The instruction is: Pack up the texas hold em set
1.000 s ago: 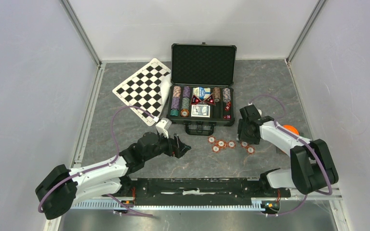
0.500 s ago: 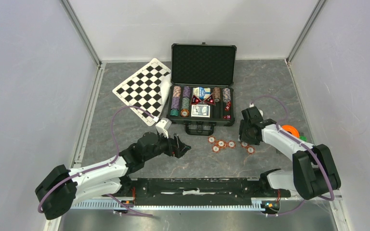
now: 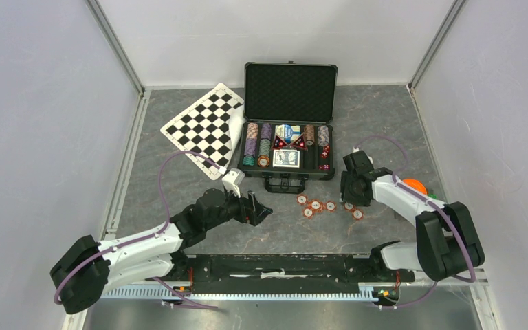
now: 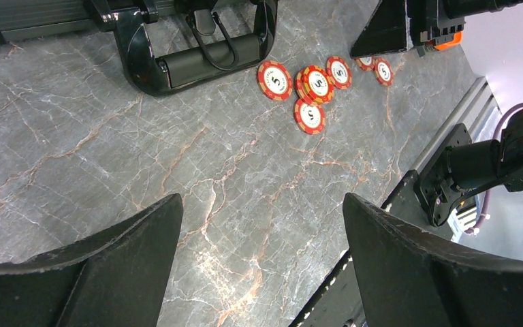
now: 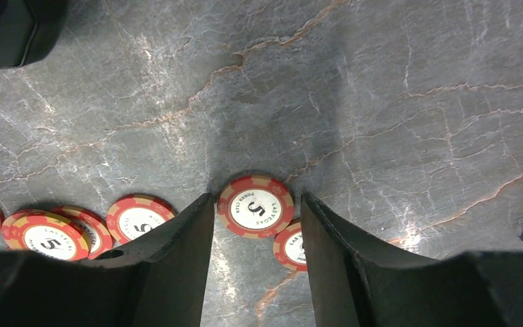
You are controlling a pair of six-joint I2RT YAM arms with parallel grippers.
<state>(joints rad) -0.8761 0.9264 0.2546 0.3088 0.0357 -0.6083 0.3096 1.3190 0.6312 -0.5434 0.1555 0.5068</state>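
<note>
The black case [image 3: 290, 89] lies open at the back with chip rows, card decks and red dice in its tray. Several red striped poker chips [image 3: 316, 205] lie loose on the table in front of it. My right gripper [image 3: 353, 199] points down at the right end of that group. In the right wrist view it [image 5: 257, 197] stands open, its fingers flanking one flat-lying chip [image 5: 255, 206] with a slight gap; another chip [image 5: 291, 246] lies partly under the right finger. My left gripper [image 4: 262, 204] hovers open and empty over bare table, short of the chips [image 4: 317, 83] and the case handle [image 4: 208, 58].
A black-and-white checkered board [image 3: 206, 127] lies left of the case, its edge against it. An orange object [image 3: 413, 184] sits behind my right forearm near the right wall. The arms' base rail [image 3: 282, 265] runs along the near edge.
My right gripper's jaws have narrowed a little around the chip. The left arm has not moved.
</note>
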